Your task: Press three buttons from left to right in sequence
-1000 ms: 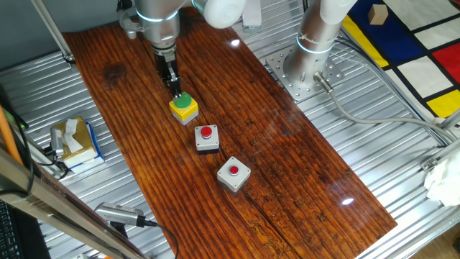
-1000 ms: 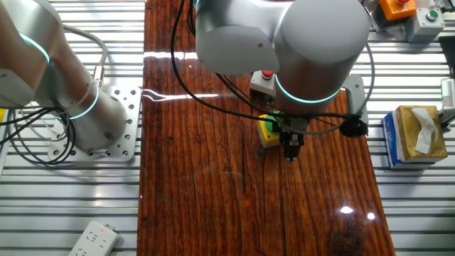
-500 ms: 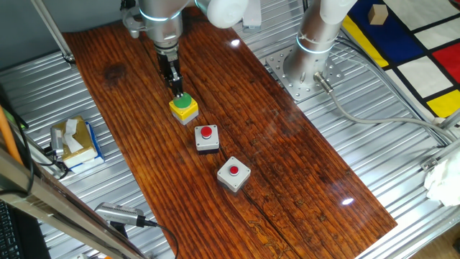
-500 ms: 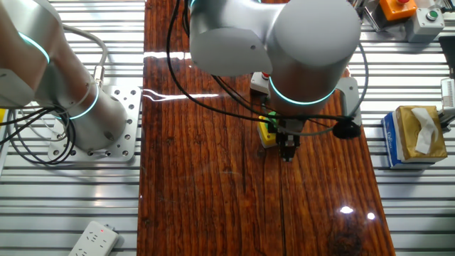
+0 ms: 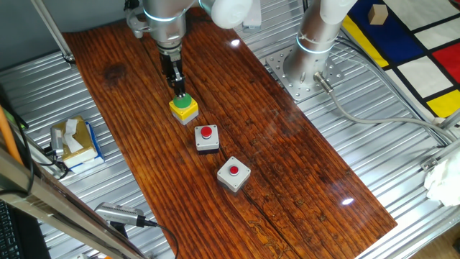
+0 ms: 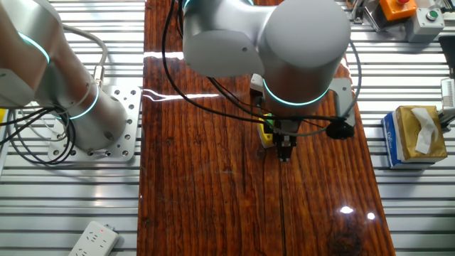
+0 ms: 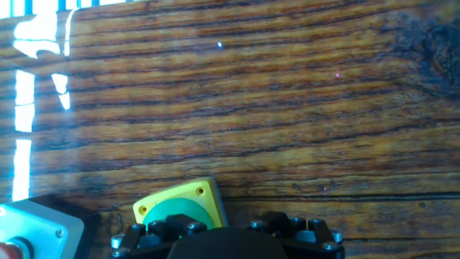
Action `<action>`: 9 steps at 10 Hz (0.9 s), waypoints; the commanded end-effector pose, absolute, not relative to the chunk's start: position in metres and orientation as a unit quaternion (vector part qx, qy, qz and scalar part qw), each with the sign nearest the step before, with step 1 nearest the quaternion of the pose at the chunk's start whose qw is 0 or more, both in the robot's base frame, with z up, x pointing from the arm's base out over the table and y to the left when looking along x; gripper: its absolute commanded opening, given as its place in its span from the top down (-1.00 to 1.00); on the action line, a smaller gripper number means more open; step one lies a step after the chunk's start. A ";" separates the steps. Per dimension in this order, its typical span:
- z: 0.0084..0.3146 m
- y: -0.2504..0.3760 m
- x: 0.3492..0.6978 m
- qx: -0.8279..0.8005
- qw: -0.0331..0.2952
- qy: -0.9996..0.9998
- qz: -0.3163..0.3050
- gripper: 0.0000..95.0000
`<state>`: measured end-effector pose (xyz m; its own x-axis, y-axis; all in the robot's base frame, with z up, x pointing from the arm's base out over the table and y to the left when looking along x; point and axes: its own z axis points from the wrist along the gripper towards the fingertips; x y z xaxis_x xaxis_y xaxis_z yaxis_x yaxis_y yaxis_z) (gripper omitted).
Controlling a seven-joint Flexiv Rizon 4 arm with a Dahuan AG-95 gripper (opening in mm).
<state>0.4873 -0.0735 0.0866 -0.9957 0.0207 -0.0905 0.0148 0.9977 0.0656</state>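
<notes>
Hand view: yellow box with green cap [image 7: 181, 209] sits at the bottom edge, just ahead of the gripper body, partly cut off by it. White-and-black box [image 7: 44, 229] is at bottom left corner. Fingertips aren't visible here, so I can't tell if the fingers are apart or together.

One fixed view: gripper [image 5: 179, 91] hangs right at the far edge of the green cap [image 5: 184, 101], touching or just above it; can't resolve contact. The three boxes run in a diagonal line on the wooden desk [image 5: 287, 158]: yellow/green first, then white-and-black with red cap [image 5: 207, 137], then light grey with red cap [image 5: 233, 173].

The other fixed view: arm body hides most of the yellow box [image 6: 266, 133]; only a sliver shows beside the gripper [image 6: 284, 151].

Judgement: step in hand is button one, the green.
- Tip looks biased to the cap's edge. Centre over the cap before loading it, else it may slip off or tilt the box.
- Push straight down and keep it short; the box looks loose on the desk and could slide.
- Lift clear before traversing to the middle button.
- Progress: early, two red caps probably not yet pressed.
</notes>
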 end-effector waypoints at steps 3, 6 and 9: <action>0.083 -0.074 0.486 0.008 0.049 0.998 0.033 -0.60; 0.080 -0.073 0.485 0.008 0.050 0.998 0.033 -0.20; 0.080 -0.074 0.485 0.008 0.051 0.998 0.038 -0.20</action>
